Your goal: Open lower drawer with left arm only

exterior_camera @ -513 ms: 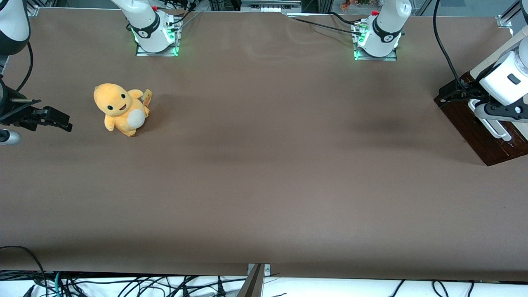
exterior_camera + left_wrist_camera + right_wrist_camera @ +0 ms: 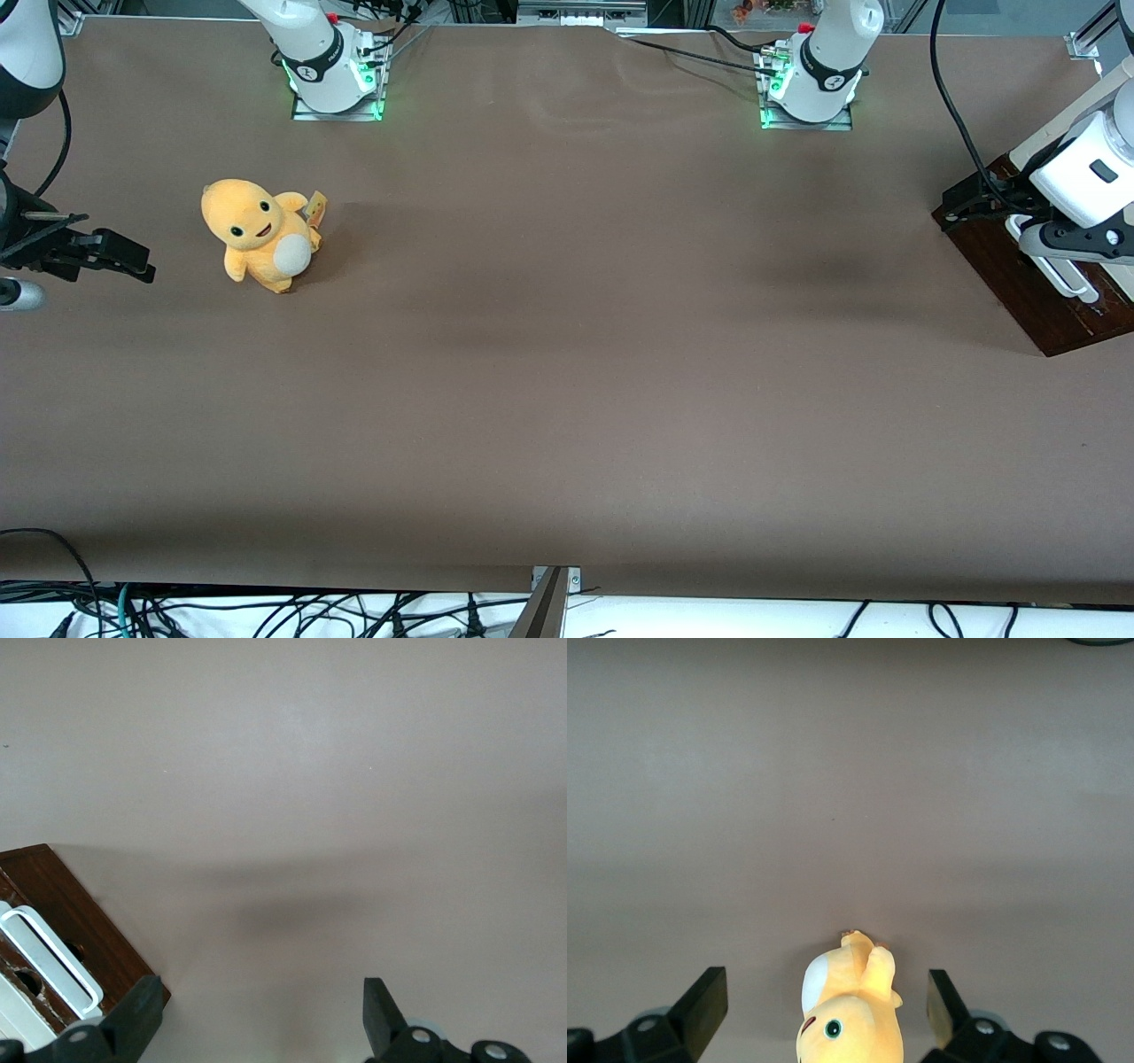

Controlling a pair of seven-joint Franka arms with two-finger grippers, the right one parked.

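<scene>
One lower drawer (image 2: 84, 926): dark glossy wood, white bar handle (image 2: 49, 961); claw (image 2: 261, 1023) beside, spread wide.

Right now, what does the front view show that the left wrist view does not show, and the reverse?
Only the front view shows the orange plush toy toward the parked arm's end of the table, both arm bases, and the left arm above the drawer.

Only the left wrist view shows the gripper with fingers apart, nothing between them.

Both show the lower drawer with its white bar handle and the brown table.
</scene>
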